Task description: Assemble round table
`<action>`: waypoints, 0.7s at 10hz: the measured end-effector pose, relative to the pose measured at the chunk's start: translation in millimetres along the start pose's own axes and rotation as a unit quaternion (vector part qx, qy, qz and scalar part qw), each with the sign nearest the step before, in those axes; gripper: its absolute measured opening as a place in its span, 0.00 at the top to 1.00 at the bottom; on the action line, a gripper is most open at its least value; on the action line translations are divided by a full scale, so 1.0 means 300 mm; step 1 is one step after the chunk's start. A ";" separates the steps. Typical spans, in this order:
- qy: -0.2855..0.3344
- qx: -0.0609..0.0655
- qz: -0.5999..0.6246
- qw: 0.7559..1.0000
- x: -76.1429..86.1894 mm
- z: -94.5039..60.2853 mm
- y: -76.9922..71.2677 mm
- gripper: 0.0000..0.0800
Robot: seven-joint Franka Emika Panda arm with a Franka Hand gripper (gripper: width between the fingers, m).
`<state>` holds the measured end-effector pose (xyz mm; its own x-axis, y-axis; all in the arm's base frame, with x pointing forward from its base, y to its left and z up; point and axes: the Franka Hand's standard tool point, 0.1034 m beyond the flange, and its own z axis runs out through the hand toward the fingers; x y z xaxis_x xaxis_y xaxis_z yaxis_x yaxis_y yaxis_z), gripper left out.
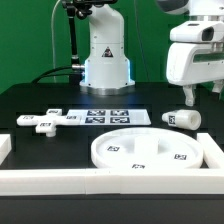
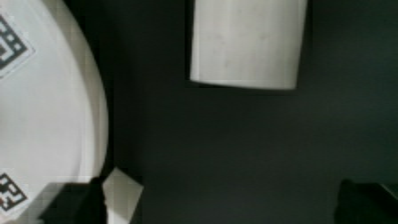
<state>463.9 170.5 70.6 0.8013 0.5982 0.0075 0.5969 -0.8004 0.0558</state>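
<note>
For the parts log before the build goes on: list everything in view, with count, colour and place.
round disc: one, white, rimmed, flat on the table just behind the front wall.
cylinder leg: one, white, lying on its side at the exterior view's right, apart from the disc.
cross-shaped foot piece: one, white, flat at the exterior view's left.
marker board: one, white with black tags, behind the disc.
border wall: several pieces, white, along the front edge and sides.
table: one, black.
arm base: one, white, at the back.
gripper: one, white with light grey fingers, open and empty, above the leg.
</note>
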 end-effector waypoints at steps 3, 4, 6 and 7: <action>-0.047 -0.002 0.008 0.999 -0.032 0.004 -0.001 0.19; -0.078 -0.010 0.024 0.997 -0.044 0.001 0.012 0.19; -0.149 -0.016 0.055 0.987 -0.088 0.007 0.033 0.19; -0.167 -0.015 0.053 0.984 -0.072 0.008 0.032 0.19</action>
<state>452.3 149.8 68.5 0.8309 0.4601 -0.3129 0.5111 -0.8534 0.1023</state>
